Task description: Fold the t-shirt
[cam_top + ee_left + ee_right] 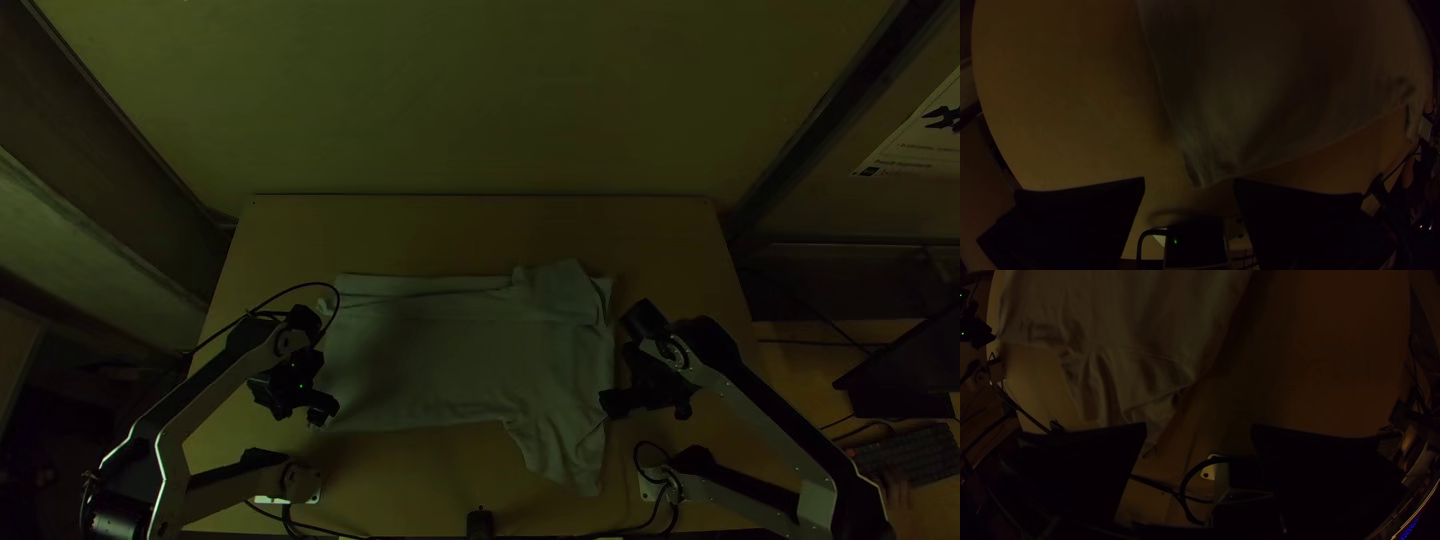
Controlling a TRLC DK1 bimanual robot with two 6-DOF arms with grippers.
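1. I see one pale, greyish t-shirt point(450, 360), lying flat on the table point(480, 235), its body spread sideways across the middle in my top view.
2. One sleeve point(565, 455) sticks out at the right, pointing toward the table's near edge, with creases running along it.
3. Along the far side I make out a narrow layered strip, with a rumpled flap at its right end.
4. The near left corner looks slightly crumpled to me.
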